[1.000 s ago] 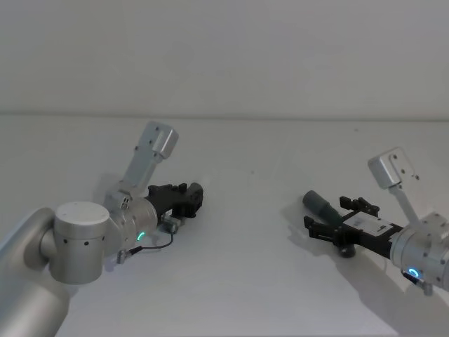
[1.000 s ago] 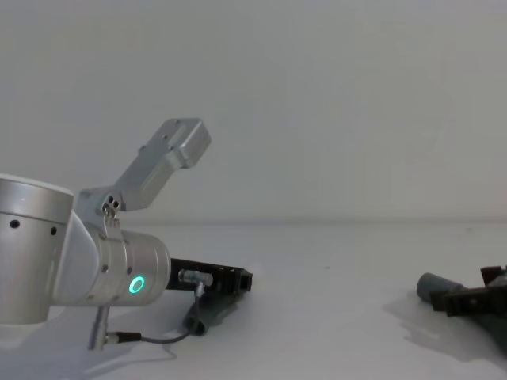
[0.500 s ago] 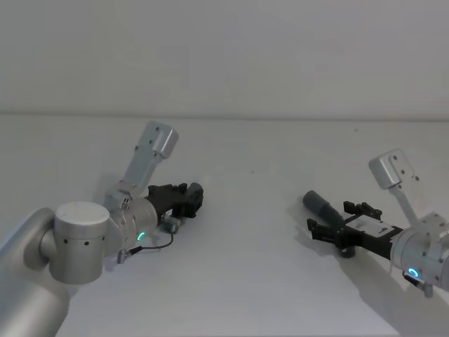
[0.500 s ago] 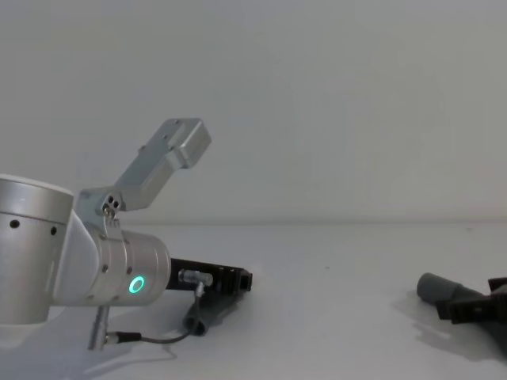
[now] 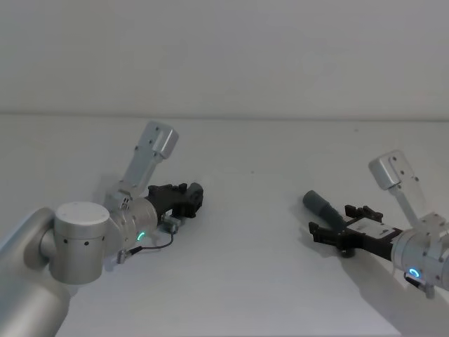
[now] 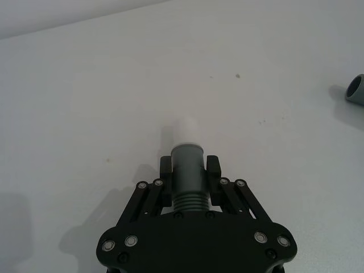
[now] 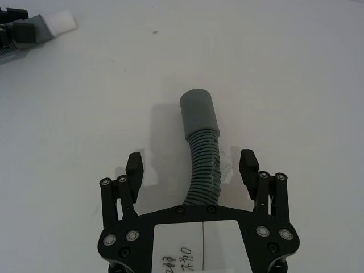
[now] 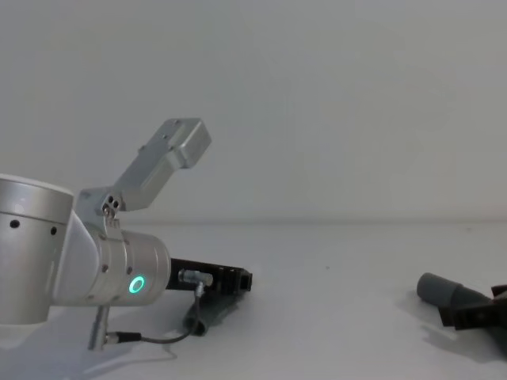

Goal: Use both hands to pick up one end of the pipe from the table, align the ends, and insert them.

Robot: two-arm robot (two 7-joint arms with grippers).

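Well to the left of the long piece (image 5: 319,204), the left gripper (image 6: 189,165) sits low over the table (image 5: 245,274), clenched on the short piece (image 6: 187,190). It grips the smooth grey collar, so the white tip (image 6: 185,129) pokes out free past the fingers. That looks deliberate to me: the part meant to go in is left bare and pointing ahead. Bare table lies between this gripper and the long piece, so the two ends are far from meeting.

The long piece lies flat on the table, and its cuff (image 7: 198,114) points roughly toward the left gripper. The right gripper (image 7: 191,164) straddles the ribbed stretch just behind that cuff. Its fingers (image 7: 134,166) are spread wide, one on each side, and neither touches the hose. I take it as released and lined up to close, grasping nothing yet, with the cuff's mouth kept clear to receive the tip.

Some things I can't make out. The back of the short piece runs under the left gripper's body, and I can't say whether it is lifted or resting on the table. The tail of the long piece disappears beneath the right gripper. From the chest camera, that gripper is cut off at the frame's edge just right of the long piece.
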